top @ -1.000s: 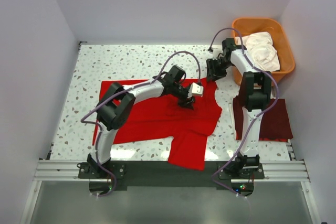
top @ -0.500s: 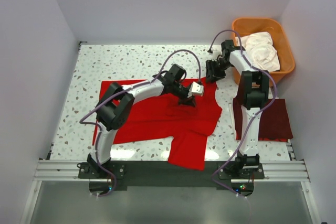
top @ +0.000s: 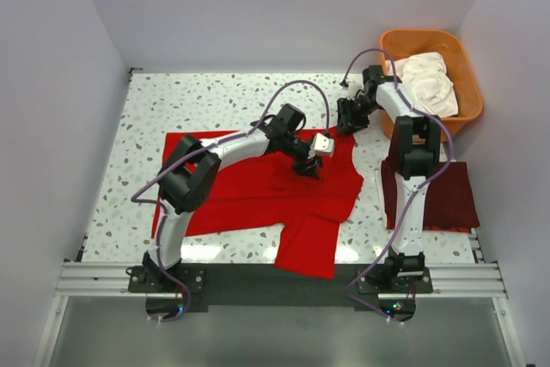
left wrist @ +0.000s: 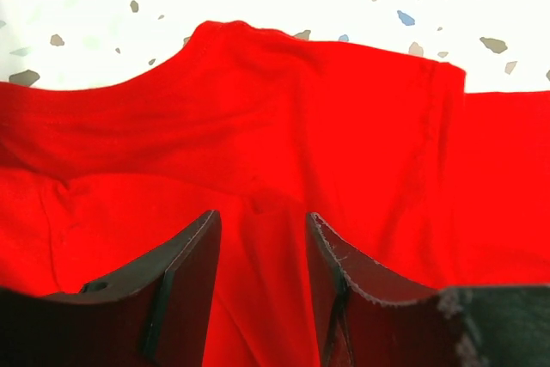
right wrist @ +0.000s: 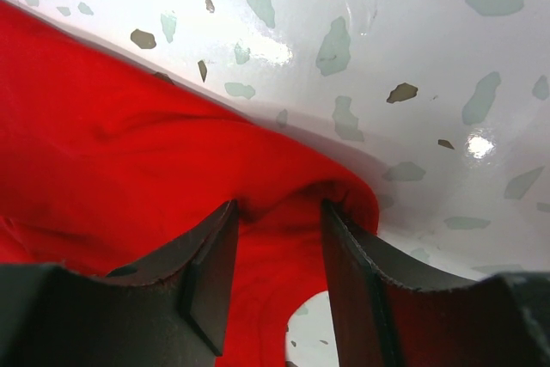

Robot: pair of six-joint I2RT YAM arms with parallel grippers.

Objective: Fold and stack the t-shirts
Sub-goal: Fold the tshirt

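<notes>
Both hands partly open, left hand [left wrist: 260, 238] above red t-shirt [top: 258, 191], right hand at its edge

No legible text, labels, brands, numbers or signs in any view. Checked the spread red cotton t-shirt [top: 284, 191], the orange plastic basket [top: 455, 49] beyond it, and the speckled white terrazzo tabletop [top: 198, 100]: all unmarked.

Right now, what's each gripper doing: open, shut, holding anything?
Left gripper: fingers apart, just above the red shirt, no fabric between them.
Right gripper: fingers apart around the shirt's raised edge, not yet closed on it.
</notes>
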